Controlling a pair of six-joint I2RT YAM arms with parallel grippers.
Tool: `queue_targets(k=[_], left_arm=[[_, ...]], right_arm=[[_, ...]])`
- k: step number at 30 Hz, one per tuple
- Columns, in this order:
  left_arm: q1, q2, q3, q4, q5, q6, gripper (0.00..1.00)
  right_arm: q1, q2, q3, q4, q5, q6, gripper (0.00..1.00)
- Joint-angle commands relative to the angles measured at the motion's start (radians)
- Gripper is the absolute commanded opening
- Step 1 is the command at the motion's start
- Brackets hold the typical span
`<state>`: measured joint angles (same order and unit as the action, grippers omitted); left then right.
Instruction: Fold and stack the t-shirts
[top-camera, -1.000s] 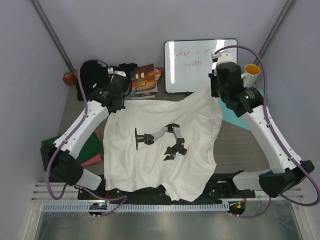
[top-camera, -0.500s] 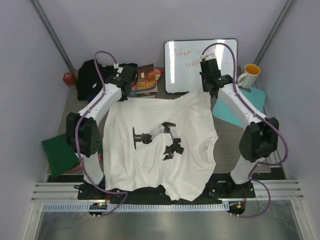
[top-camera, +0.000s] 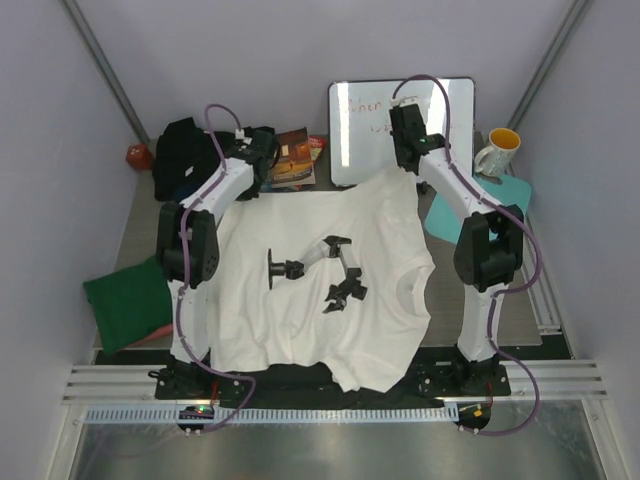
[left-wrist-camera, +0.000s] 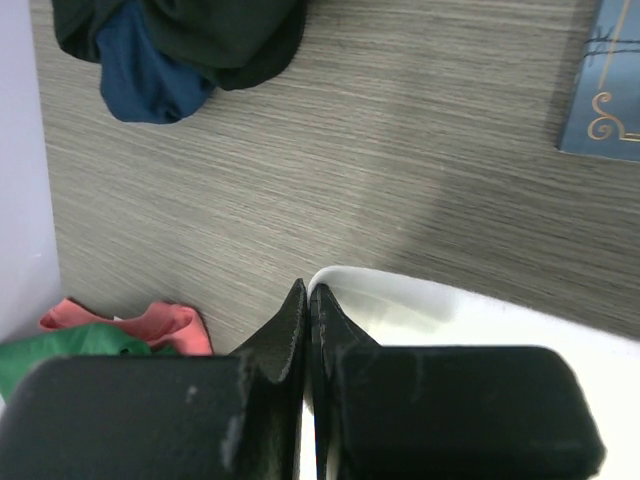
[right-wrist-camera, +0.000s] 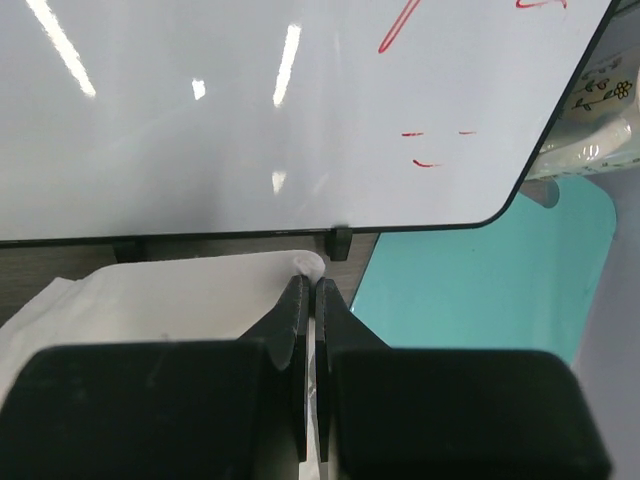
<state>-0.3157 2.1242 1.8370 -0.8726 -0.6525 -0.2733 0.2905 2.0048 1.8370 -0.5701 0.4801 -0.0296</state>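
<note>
While the white shirt (top-camera: 262, 322) lies spread mid-frame on the tabletop (left-wrist-camera: 400, 150), I see left jaws and right jaws each clenched on an upper corner

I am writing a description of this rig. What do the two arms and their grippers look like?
The left arm and right arm have white links and black joints. A purple cable loops along each. The left gripper and right gripper are matte black, with blocky bodies and tapered tips. No markings show on them.
</note>
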Motion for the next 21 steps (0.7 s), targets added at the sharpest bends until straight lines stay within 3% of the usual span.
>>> queue_targets(k=[1, 10, 21], left_arm=[[0.018, 0.028, 0.056, 0.018, -0.010, 0.019, 0.00], [0.050, 0.071, 0.086, 0.021, 0.027, 0.008, 0.00], [0.056, 0.100, 0.125, 0.044, 0.056, 0.011, 0.00]], right_arm=[[-0.010, 0.054, 0.119, 0.073, 0.041, -0.036, 0.01], [-0.013, 0.149, 0.174, 0.111, 0.017, -0.056, 0.01], [-0.014, 0.152, 0.162, 0.173, -0.008, -0.072, 0.01]])
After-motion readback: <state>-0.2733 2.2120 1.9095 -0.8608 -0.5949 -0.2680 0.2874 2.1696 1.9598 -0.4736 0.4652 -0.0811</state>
